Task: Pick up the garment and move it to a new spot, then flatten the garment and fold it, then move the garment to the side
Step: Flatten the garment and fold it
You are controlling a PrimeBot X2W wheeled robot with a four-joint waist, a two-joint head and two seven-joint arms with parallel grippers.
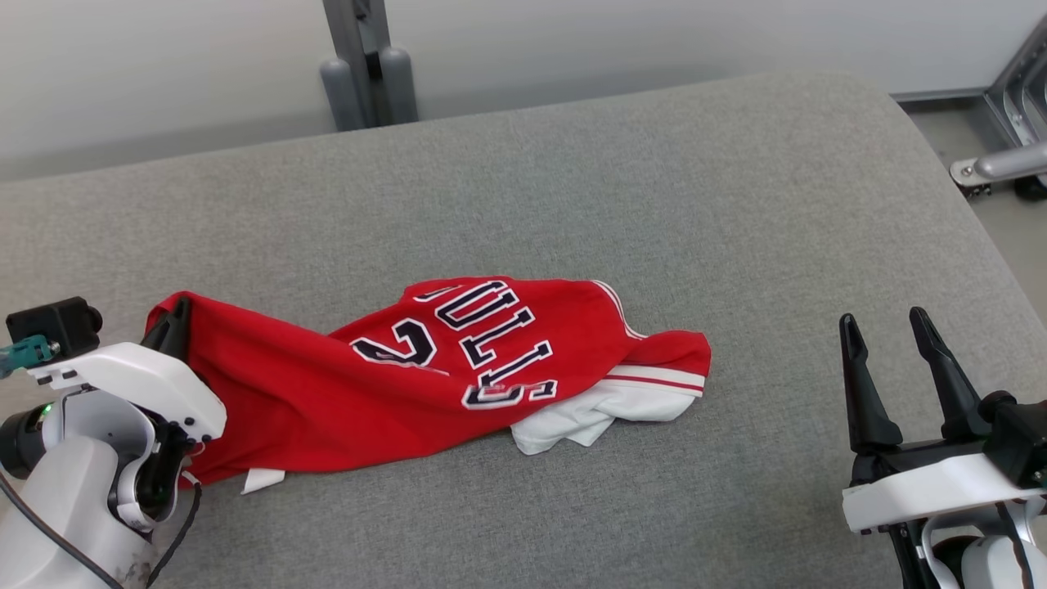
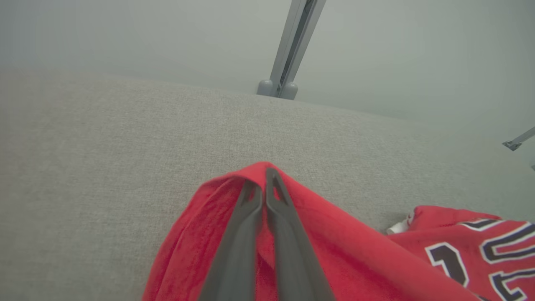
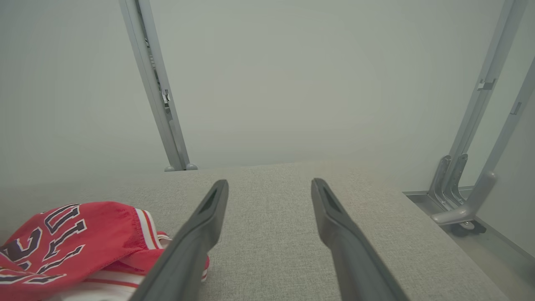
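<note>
A red jersey (image 1: 425, 368) with dark white-edged lettering and white striped trim lies crumpled on the grey cushion (image 1: 572, 188), stretched out toward the left. At its left end my left gripper (image 1: 170, 323) is shut on a raised fold of the red cloth. In the left wrist view the two fingers meet with the jersey (image 2: 334, 246) draped around them, my left gripper (image 2: 262, 179) pinching its edge. My right gripper (image 1: 887, 327) stands open at the lower right, apart from the garment, nothing between its fingers. The right wrist view shows my right gripper (image 3: 269, 186) above bare cushion, the jersey (image 3: 83, 238) to its left.
A grey metal post (image 1: 368, 65) stands behind the cushion at the back. Metal frame legs (image 1: 1006, 164) and a strip of floor lie past the cushion's right edge. Bare cushion stretches behind and to the right of the jersey.
</note>
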